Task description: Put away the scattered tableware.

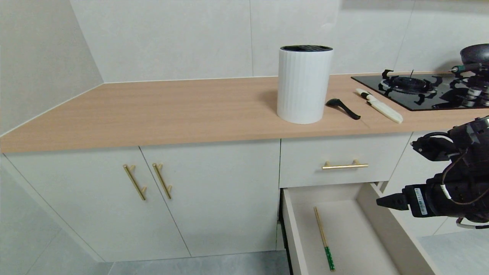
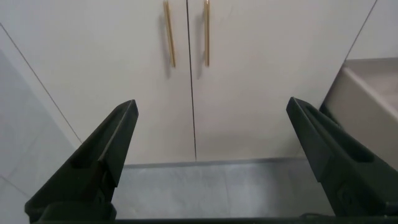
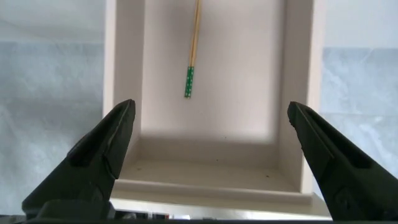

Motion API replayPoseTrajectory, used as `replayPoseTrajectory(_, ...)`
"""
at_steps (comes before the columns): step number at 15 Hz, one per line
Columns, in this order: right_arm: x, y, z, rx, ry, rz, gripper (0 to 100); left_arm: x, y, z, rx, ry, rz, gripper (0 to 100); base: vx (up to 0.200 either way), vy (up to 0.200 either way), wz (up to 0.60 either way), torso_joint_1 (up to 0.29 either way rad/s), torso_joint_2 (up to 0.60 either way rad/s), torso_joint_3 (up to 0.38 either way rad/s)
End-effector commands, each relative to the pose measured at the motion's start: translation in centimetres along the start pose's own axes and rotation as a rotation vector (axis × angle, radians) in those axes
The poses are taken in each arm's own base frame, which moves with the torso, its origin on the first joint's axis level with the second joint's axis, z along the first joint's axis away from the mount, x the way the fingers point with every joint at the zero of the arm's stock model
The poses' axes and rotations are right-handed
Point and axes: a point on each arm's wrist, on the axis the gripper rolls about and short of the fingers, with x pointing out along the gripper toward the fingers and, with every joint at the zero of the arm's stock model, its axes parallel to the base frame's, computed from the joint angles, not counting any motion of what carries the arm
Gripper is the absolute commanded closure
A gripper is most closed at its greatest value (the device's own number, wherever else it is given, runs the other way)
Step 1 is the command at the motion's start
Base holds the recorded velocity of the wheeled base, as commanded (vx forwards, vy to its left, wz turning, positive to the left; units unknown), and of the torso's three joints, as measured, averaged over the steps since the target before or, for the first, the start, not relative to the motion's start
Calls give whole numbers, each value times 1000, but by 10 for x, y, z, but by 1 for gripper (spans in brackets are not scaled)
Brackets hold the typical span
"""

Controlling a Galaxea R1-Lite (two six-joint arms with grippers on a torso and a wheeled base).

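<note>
A pair of wooden chopsticks with green ends lies in the open lower drawer. On the wooden counter, a black spoon and a white-handled knife lie to the right of a tall white ribbed holder. My right gripper hangs above the drawer's right side, open and holding nothing. In the right wrist view this gripper looks down on the chopsticks and the drawer wall. My left gripper is open and holds nothing, low in front of the cabinet doors.
A black gas hob with a dark pan occupies the counter's right end. Above the open drawer, a shut drawer has a gold handle. Two cabinet doors with gold handles stand left. The counter's left half is bare wood.
</note>
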Motion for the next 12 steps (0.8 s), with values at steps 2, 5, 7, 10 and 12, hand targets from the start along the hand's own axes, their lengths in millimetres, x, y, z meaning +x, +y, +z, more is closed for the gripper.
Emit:
replayPoseTrajectory(2,4,1,-1,-4,14,0,0,0,0,0,0,0,1,0,0,0,0,183,-476,-303)
replayPoseTrajectory(5,6,1,-2,-3,13,0,0,0,0,0,0,0,1,0,0,0,0,191,-481,-292)
replayPoseTrajectory(7,7,2,-3,-8,14,2,0,0,0,0,0,0,1,0,0,0,0,207,-503,-293)
replayPoseTrajectory(10,10,5,-6,-20,31,9,0,0,0,0,0,0,1,0,0,0,0,217,-505,-287)
replayPoseTrajectory(12,12,7,-6,-25,37,10,0,0,0,0,0,0,1,0,0,0,0,224,-510,-290)
